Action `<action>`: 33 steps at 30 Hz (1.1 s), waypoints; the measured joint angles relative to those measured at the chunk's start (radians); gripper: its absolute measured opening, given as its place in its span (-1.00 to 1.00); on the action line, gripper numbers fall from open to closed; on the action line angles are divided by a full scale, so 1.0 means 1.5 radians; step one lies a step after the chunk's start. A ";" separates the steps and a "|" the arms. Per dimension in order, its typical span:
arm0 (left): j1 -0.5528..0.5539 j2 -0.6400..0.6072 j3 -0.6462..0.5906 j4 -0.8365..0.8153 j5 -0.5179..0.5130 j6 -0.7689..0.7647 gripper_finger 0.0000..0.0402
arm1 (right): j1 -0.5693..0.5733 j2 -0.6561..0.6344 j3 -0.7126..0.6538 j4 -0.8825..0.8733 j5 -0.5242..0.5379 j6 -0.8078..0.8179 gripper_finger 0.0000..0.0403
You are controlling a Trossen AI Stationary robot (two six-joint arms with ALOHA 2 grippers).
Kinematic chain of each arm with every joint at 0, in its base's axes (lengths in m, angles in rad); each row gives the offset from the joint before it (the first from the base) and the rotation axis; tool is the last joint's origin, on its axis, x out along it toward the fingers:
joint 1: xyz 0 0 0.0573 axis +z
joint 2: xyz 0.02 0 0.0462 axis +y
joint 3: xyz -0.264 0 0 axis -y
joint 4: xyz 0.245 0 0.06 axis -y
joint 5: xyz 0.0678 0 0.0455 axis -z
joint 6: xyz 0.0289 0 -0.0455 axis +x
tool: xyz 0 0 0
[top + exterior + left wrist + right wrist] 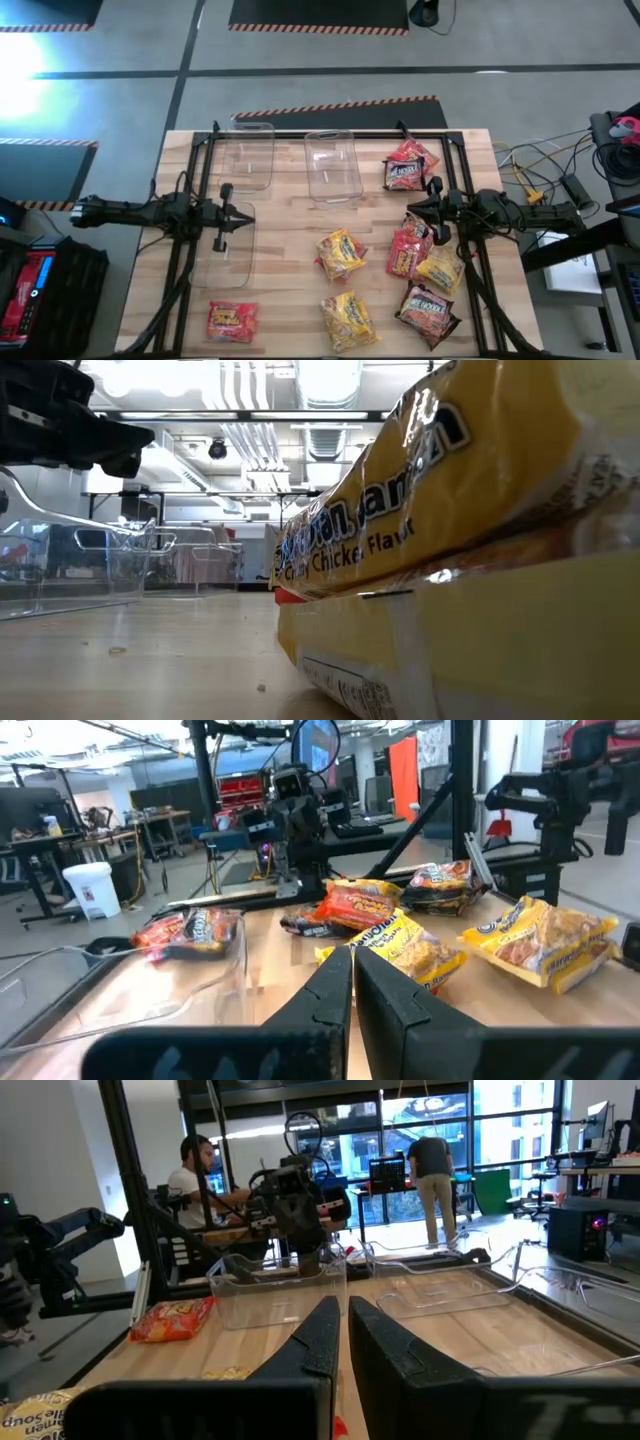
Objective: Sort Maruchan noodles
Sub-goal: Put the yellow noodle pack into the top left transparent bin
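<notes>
The left gripper (240,214) hovers level over a clear bin (225,255), fingers nearly closed, empty. 1 red packet (232,321) lies beside that bin. The right gripper (418,209) reaches inward, fingers together, empty, over 8 crinkly yellow, red and dark Maruchan noodles (341,254).

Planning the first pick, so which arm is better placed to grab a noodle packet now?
Probably the right. Its claw hangs shut directly beside the cluster of packets on its side of the table. The left claw, also shut, sits over a clear bin, with only one red packet near it.
</notes>
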 joint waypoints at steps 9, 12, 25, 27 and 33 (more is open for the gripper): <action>-0.001 0.001 0.000 0.035 0.001 -0.036 -1.00 | 0.000 0.000 0.000 0.000 0.000 0.000 -0.91; -0.001 0.001 0.000 0.035 0.001 -0.090 -1.00 | 0.000 0.000 0.000 0.000 0.000 0.000 -0.91; -0.001 0.002 0.000 0.139 0.001 -0.131 -1.00 | 0.000 0.000 0.000 0.000 0.000 0.000 -0.91; -0.001 0.001 0.000 0.139 0.001 -0.129 -1.00 | 0.000 0.000 0.000 -0.001 0.000 0.000 -0.91; -0.001 0.001 0.000 0.125 -0.022 -0.152 -1.00 | 0.000 0.000 0.000 0.000 0.000 0.000 -0.91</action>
